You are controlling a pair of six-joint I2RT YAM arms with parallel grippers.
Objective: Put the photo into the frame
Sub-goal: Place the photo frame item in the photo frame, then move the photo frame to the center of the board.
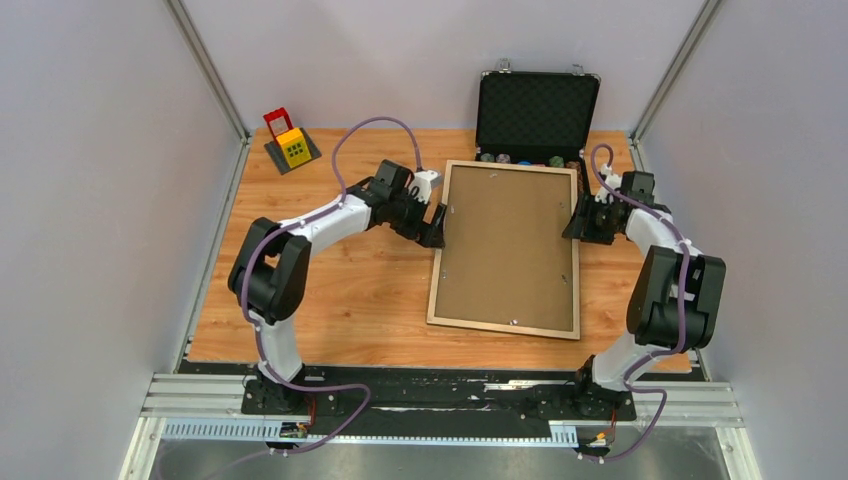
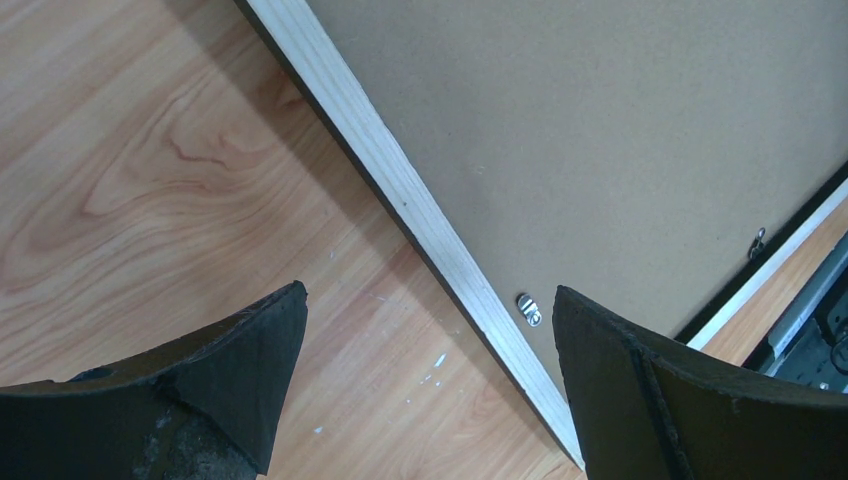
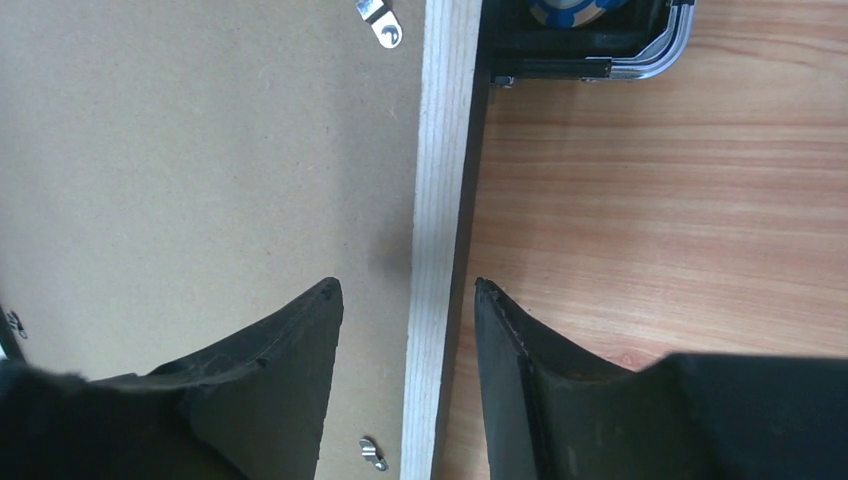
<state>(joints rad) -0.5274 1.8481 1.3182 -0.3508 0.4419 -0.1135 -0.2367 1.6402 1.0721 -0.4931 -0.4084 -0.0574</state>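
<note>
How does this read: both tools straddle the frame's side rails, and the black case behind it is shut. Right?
No. The black case is open, lid standing up, as the top view shows. The left tool and right tool do each straddle a side rail of the frame.

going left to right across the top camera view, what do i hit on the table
yellow and red toy block → left gripper → frame holding the brown backing board → right gripper

The frame (image 1: 437, 272) lies tilted, its back end raised, the backing board (image 1: 508, 245) inside it. A case (image 1: 537, 112) stands just behind it, and a toy (image 1: 291, 144) sits far left.
</note>
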